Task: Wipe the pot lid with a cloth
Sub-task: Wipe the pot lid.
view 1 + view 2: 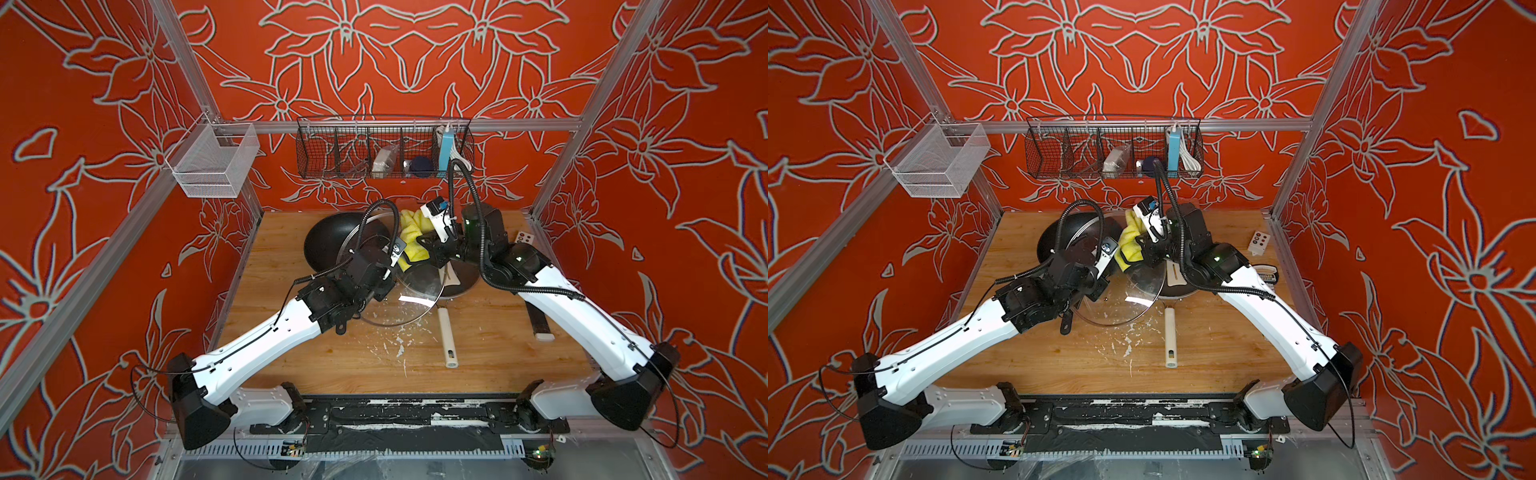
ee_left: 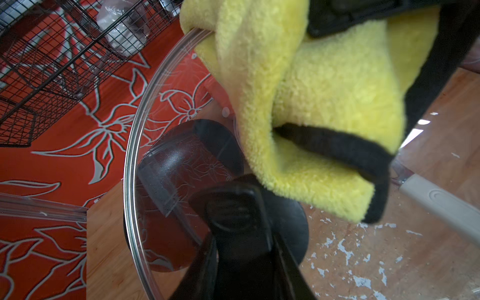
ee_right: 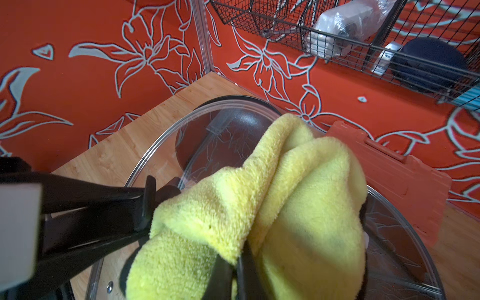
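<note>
My right gripper (image 3: 235, 270) is pinched shut on the bunched yellow cloth (image 3: 298, 207), which drapes over the rim of the tilted glass pot lid (image 2: 166, 104), and my left gripper (image 2: 244, 249) clamps the lid's black knob (image 2: 241, 213).

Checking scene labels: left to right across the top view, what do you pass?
Order: white mesh basket → black wok → yellow cloth → cream pan handle → button box. The glass lid is left out: it overlaps wok and cloth.
</note>
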Robot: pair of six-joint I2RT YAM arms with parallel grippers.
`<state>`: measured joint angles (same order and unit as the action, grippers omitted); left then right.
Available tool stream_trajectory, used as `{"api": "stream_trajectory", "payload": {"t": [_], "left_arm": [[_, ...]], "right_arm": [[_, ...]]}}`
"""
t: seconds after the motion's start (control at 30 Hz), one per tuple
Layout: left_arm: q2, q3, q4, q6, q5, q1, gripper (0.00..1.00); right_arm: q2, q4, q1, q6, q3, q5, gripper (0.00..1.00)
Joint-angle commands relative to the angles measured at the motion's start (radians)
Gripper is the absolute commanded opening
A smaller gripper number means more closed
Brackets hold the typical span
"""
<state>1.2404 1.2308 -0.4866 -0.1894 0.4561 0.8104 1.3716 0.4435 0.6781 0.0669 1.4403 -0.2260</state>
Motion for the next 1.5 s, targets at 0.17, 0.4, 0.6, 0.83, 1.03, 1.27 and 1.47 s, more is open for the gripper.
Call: {"api": "stream_trajectory", "payload": {"t": [0.17,0.4,0.6,0.83,1.03,1.27,1.47], "left_arm": [[-0.006,0.104,0.145,0.108,0.068,-0.029,0.00],[0.023,0.132,0.125,0.153,0.048,-0.049,0.00],[0.037,0.142,0.119,0.175,0.036,-0.063,0.00],[0.045,0.142,0.120,0.194,0.026,-0.067,0.00],[0.037,0.135,0.116,0.200,0.019,-0.066,0.00],[0.016,0.118,0.118,0.208,0.018,-0.066,0.00],[0.001,0.099,0.130,0.214,0.017,-0.066,0.00]], "right_arm": [[-0.064,-0.014,0.014,0.001,-0.102,-0.059,0.00],[-0.124,-0.039,0.064,0.034,-0.211,-0.058,0.00],[-0.180,-0.066,0.129,0.077,-0.314,-0.047,0.00],[-0.219,-0.112,0.188,0.133,-0.386,-0.042,0.00],[-0.226,-0.112,0.190,0.136,-0.356,0.005,0.00],[-0.157,-0.071,0.159,0.084,-0.206,0.044,0.00],[-0.079,-0.090,0.091,0.080,-0.102,0.033,0.00]]}}
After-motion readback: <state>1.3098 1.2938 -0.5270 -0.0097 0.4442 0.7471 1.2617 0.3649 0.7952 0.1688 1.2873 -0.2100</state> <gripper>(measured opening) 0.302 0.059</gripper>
